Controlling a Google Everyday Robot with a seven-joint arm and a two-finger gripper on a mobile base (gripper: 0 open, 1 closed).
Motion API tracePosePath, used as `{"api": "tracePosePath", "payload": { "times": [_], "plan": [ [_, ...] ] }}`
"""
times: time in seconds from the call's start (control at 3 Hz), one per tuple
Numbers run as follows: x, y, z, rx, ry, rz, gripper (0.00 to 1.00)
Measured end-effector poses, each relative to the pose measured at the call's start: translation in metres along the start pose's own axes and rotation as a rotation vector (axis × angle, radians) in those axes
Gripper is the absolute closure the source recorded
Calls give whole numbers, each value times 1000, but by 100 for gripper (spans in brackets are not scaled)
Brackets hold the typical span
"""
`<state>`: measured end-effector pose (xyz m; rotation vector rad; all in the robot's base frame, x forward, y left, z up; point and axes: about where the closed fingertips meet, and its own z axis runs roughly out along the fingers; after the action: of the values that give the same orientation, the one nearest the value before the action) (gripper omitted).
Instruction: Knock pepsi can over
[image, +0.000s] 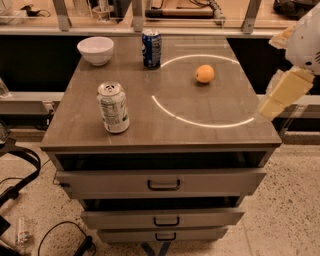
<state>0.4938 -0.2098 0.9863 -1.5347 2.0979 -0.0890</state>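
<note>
The pepsi can (151, 48), dark blue with a silver top, stands upright at the back of the grey cabinet top (160, 132), left of centre. My gripper (283, 93) hangs at the right edge of the view, beside the cabinet's right side. It is well to the right of the can and closer to the front, touching nothing.
A pale white-green can (113, 107) stands upright at the front left. A white bowl (95, 50) sits at the back left. An orange (204, 73) lies right of the pepsi can, inside a bright ring of light. Drawers (162, 182) below stand slightly open. Cables lie on the floor at left.
</note>
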Motion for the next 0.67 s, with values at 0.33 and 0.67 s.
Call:
{"api": "tracePosePath", "payload": {
  "times": [0.33,0.67],
  "plan": [
    [-1,-23,32,69,-218,102,0],
    [-9,-52,49,142,-429,143,0]
  ]
}}
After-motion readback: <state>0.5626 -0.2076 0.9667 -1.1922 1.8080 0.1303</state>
